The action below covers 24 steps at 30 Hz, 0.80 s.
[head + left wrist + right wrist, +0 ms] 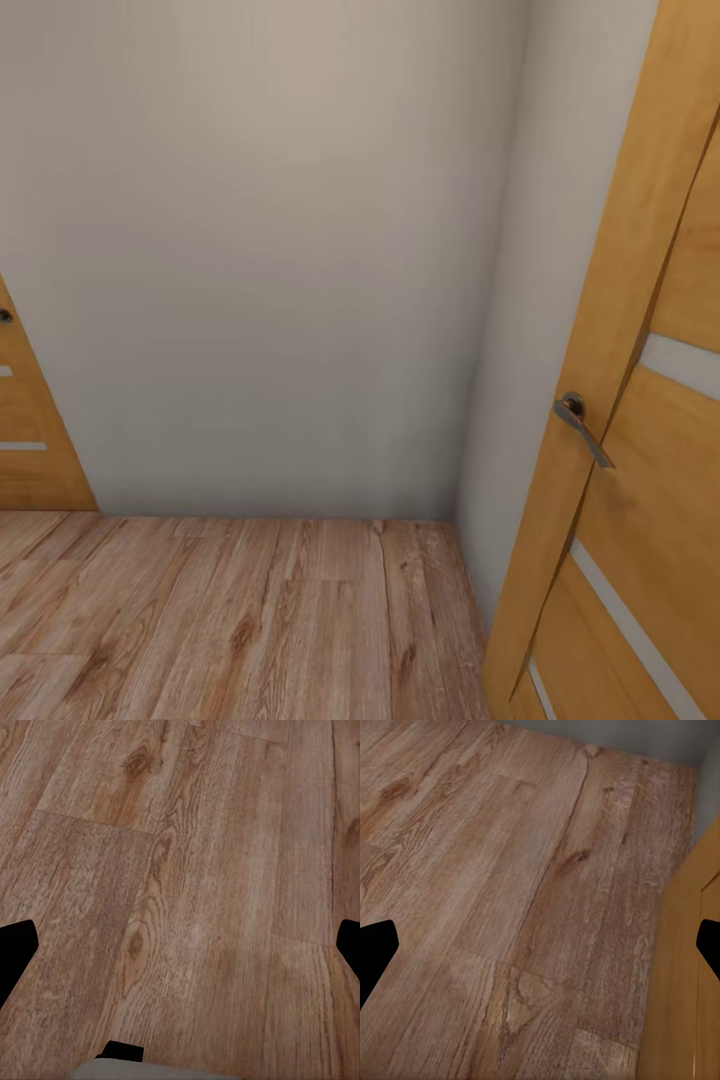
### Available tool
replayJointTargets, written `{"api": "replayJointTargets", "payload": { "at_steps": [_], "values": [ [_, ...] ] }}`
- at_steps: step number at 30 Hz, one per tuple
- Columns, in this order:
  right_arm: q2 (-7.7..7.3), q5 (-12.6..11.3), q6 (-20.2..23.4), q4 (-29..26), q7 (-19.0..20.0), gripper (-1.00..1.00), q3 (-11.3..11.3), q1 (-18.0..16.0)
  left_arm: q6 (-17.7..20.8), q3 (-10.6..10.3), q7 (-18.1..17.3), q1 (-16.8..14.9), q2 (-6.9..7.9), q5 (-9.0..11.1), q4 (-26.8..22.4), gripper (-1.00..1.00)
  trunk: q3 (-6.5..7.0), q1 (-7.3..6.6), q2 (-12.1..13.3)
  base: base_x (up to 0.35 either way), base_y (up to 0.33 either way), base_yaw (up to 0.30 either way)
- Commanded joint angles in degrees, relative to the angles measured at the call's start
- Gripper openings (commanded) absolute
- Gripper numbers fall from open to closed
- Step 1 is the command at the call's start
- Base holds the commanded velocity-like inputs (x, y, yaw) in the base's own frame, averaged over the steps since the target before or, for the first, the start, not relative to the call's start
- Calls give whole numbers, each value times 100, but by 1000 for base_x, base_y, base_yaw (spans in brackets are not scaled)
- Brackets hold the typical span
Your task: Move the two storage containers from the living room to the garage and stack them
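Note:
The two storage containers are out of view, and so is the garage. I face a bare beige wall corner [300, 250] over light wood plank flooring [250, 620]. In the left wrist view my left gripper [180, 945] is open, its black fingertips [15, 949] at the frame's edges with bare planks between them. My right gripper [540, 945] is open too, its dark fingertips [375, 952] wide apart over the planks, beside the foot of a wooden door [682, 982].
A light wooden door [640, 420] with a grey lever handle [582, 425] stands close at the right, angled toward me. Part of a second wooden door [30, 440] sits at the left against the wall. Planks stretch between them up to the wall.

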Motion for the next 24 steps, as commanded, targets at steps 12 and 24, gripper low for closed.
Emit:
{"api": "replayJointTargets", "payload": {
  "at_steps": [12,24],
  "values": [
    [-3,-9,-8,-11,4,100,14,3,-15,-2,27,0,-2,-7,-1,100,-3,0,-2,135,0,0],
    [-3,-9,-6,-11,4,100,12,3,-15,-2,35,0,-10,-7,-1,100,-3,0,-2,132,0,0]
  ]
}}
